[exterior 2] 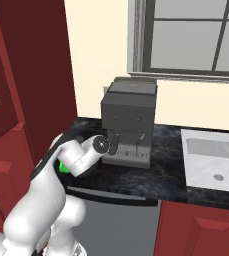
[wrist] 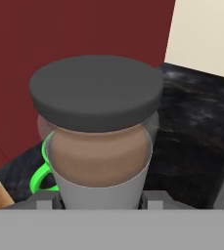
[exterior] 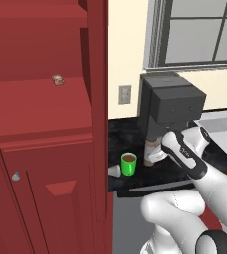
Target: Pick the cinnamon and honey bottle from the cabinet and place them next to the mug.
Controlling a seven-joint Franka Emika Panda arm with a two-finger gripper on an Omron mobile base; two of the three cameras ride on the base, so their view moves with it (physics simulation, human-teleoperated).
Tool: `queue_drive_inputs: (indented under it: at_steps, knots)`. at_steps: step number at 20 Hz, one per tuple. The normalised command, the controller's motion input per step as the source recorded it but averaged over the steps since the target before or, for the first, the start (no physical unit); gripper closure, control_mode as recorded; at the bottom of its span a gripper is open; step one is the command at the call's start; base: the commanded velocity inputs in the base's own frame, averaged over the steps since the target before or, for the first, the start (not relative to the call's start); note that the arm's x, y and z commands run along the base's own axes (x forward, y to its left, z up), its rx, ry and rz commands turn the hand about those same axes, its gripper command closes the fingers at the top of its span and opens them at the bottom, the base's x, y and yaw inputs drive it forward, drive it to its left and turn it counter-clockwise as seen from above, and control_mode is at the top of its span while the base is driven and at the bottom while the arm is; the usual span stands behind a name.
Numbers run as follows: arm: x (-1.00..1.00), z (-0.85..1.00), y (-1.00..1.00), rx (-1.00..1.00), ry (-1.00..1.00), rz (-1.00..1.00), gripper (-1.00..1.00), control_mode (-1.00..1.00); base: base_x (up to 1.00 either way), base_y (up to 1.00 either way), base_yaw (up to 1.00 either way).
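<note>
— Over the dark desk (exterior: 135, 184), just in front of the coffee machine (exterior: 168, 106), what is the pincer (exterior: 153, 155) doing?

— It stands partly open and is closed around the cinnamon (wrist: 100, 146). In the hand view the jar sits right between the two finger tips, very close to the camera.

— How does the jar look?

— Upright, with a clear wall, brown powder inside and a flat dark grey cap. In the left base view it shows as a small brownish shape at the pincer, under the machine's front.

— Does it touch the desk?

— I cannot tell; its base is hidden in the hand view and too small in the base views.

— And the mug (exterior: 128, 163)?

— Bright green with a brown top, standing on the desk near the cabinet (exterior: 45, 149). The jar is just beside it, on the side away from the cabinet. In the hand view the mug's green handle and rim peek out behind the jar, at its lower left.

— The honey bottle (exterior: 115, 171)?

— A small pale pointed shape lies just beside the mug on the cabinet side, and the hand view shows a tan and white bit at its lower left edge. It looks like the bottle, but too little shows to be sure.

— Anything in the cabinet?

— A small pinkish-brown lump (exterior: 58, 80) lies on its shelf.
</note>
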Motion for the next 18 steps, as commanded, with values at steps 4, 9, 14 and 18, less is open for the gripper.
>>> queue_drive_inputs:
  at_steps: [4, 9, 14, 18]
  knots:
    - [0.0, -0.06, 0.09, 0.0, 0.0, 0.0, 1.0, -1.0, 0.0, 0.0, 0.0]
    - [0.0, -0.01, 0.12, 0.0, 0.0, 0.0, 1.0, -1.0, 0.0, 0.0, 0.0]
    - [0.0, -0.01, 0.02, 0.0, 0.0, 0.0, 1.0, -1.0, 0.0, 0.0, 0.0]
    - [0.0, 0.0, 0.0, 0.0, 0.0, 0.0, 1.0, -1.0, 0.0, 0.0, 0.0]
